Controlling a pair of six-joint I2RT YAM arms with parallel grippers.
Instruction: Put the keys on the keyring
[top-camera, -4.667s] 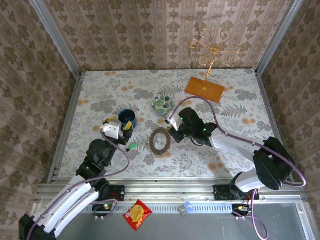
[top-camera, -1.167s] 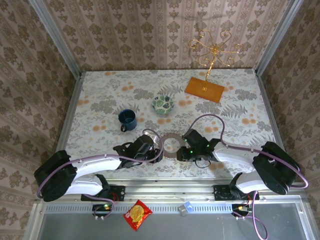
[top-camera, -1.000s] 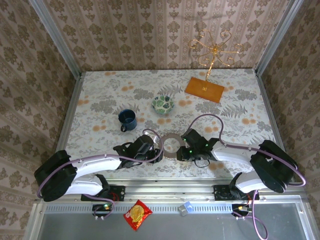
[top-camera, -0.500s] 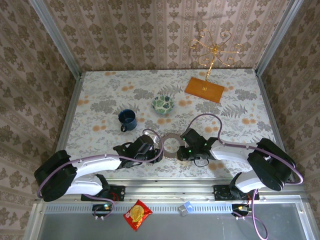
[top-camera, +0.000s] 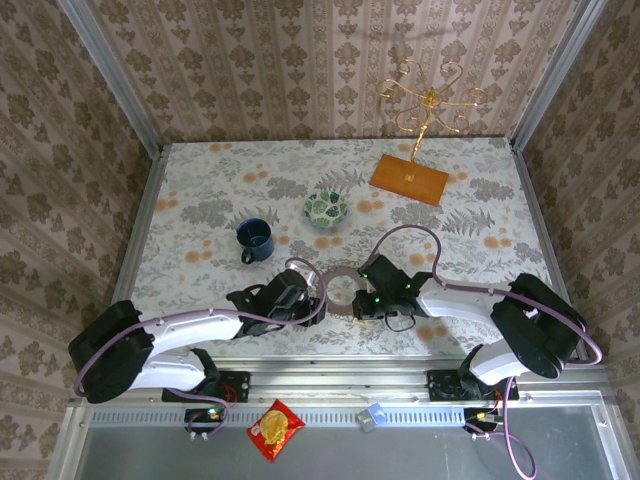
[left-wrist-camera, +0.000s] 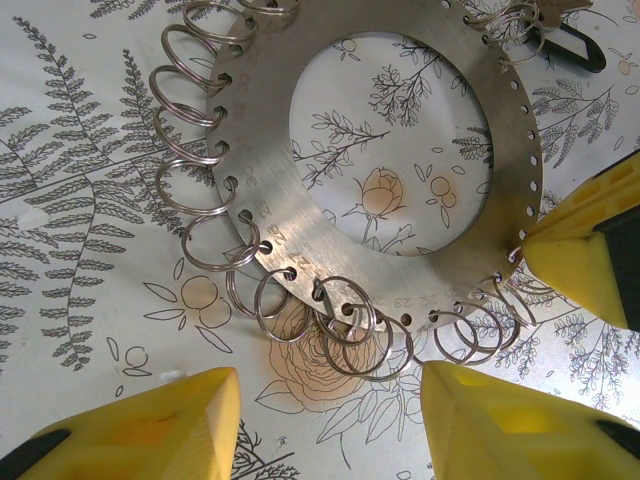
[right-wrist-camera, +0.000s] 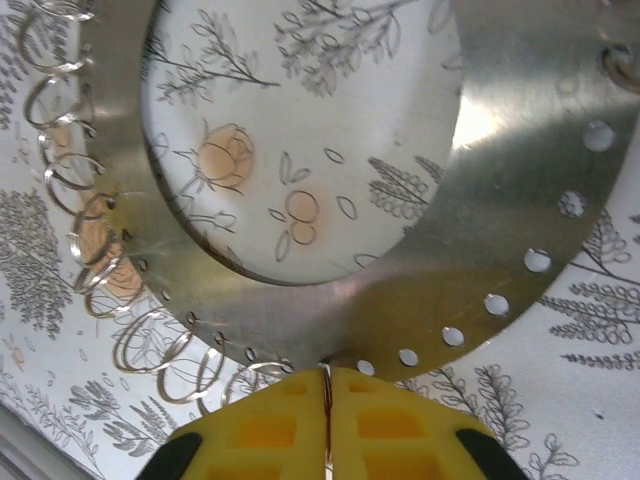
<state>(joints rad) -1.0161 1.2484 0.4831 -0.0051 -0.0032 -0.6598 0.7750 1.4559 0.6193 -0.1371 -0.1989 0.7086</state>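
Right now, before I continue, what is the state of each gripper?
Left gripper: open, holding nothing, jaws wide apart near the keyring.
Right gripper: closed on the keyring's rim.

The floral table (top-camera: 200, 190) carries a blue mug (top-camera: 255, 240), patterned bowl (top-camera: 326, 209), orange board (top-camera: 409, 179) and the keyring (left-wrist-camera: 255, 160).

This is a robot test cell dressed like a home: brown patterned wallpaper panels (top-camera: 300, 60) in grey aluminium posts (top-camera: 110, 75) surround a floral-printed tabletop (top-camera: 200, 190), with a metal rail (top-camera: 330, 375) at its near edge.
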